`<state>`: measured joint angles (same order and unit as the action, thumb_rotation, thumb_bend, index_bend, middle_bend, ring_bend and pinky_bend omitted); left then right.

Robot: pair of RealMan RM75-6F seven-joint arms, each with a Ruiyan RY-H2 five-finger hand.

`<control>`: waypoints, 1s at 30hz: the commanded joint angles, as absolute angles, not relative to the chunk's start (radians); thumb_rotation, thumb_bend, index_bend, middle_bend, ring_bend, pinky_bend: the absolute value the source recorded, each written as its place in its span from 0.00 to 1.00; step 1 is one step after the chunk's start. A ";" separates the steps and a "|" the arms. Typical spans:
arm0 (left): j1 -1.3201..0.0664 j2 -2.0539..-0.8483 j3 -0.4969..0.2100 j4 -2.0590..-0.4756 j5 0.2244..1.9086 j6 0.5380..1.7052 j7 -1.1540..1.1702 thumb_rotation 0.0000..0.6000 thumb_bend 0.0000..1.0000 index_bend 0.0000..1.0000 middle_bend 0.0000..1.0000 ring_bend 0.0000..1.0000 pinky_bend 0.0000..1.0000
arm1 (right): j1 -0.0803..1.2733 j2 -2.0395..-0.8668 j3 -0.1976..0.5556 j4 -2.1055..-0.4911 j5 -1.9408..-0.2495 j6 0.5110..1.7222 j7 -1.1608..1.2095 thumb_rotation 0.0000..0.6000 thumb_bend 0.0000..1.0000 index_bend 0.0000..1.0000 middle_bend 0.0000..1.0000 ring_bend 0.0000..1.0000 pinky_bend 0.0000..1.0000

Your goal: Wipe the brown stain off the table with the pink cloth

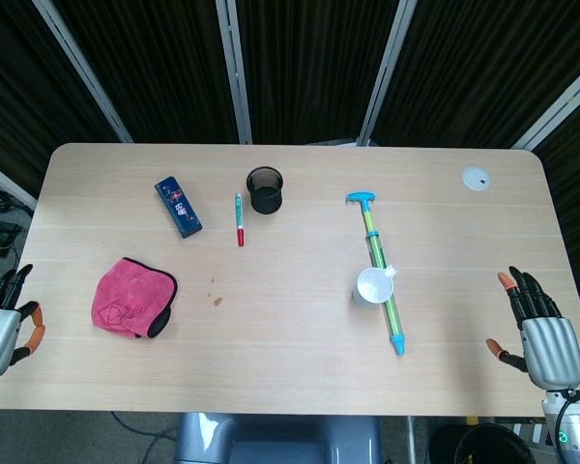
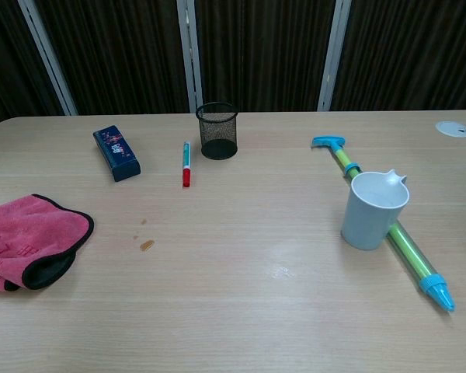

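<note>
The pink cloth (image 1: 131, 298) (image 2: 27, 242) lies crumpled near the table's left front, dark trim showing along one edge. A small brown stain (image 1: 217, 301) (image 2: 146, 245) marks the wood just to its right, with a fainter speck (image 1: 211, 283) above it. At the table's left edge my left hand (image 1: 2, 327) hovers with thumb and forefinger close together, holding nothing, some way left of the cloth. My right hand (image 1: 541, 332) is open at the right front edge, far from both. Neither hand shows in the chest view.
Behind the cloth lie a dark blue box (image 1: 178, 206), a red-capped pen (image 1: 239, 218) and a black mesh cup (image 1: 266, 189). A white cup (image 1: 374, 286) stands against a long green and blue tube (image 1: 380, 270). A white disc (image 1: 477, 178) sits far right.
</note>
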<state>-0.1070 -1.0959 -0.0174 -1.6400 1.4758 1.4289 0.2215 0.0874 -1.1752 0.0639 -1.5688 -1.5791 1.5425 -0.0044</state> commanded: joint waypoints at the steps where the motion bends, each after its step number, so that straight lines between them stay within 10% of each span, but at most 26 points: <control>1: -0.108 -1.094 -0.016 -1.642 1.474 1.426 0.223 1.00 0.00 0.00 0.00 0.00 0.00 | 0.087 -1.176 0.063 -1.567 -1.582 1.544 -0.005 1.00 0.10 0.04 0.00 0.00 0.22; 30: -0.112 -1.087 -0.007 -1.652 1.456 1.396 0.224 1.00 0.00 0.01 0.00 0.00 0.01 | 0.089 -1.177 0.061 -1.567 -1.586 1.545 0.000 1.00 0.10 0.04 0.00 0.00 0.22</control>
<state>-0.1083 -1.0925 -0.0112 -1.6449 1.4644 1.4093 0.2147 0.0887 -1.1772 0.0614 -1.5672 -1.5865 1.5449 0.0003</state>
